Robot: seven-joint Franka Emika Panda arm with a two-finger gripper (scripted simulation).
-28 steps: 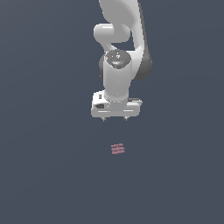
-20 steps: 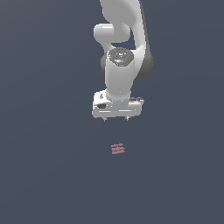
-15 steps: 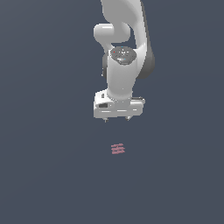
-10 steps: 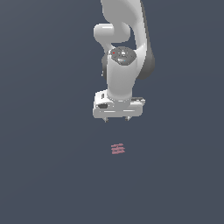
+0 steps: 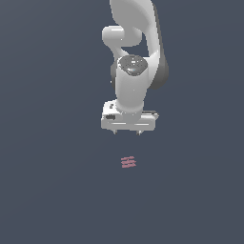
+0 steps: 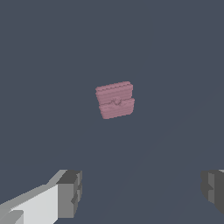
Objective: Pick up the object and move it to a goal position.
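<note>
You see the arm point(image 5: 136, 71) as smooth white casing with a soft sheen, like moulded plastic, with a darker grey cap at one joint and dark bands behind. The gripper point(image 5: 127, 132) body carries the same pale, lightly glossy shell; in the wrist view its fingers point(image 6: 70, 193) look matt grey, with ridged faces on the pads. The object point(image 6: 115, 100) looks dull pinkish maroon, matt, its surface finely ribbed rather than smooth. The ground point(image 5: 47, 181) under it is a flat, even slate-blue, matt and without texture.
</note>
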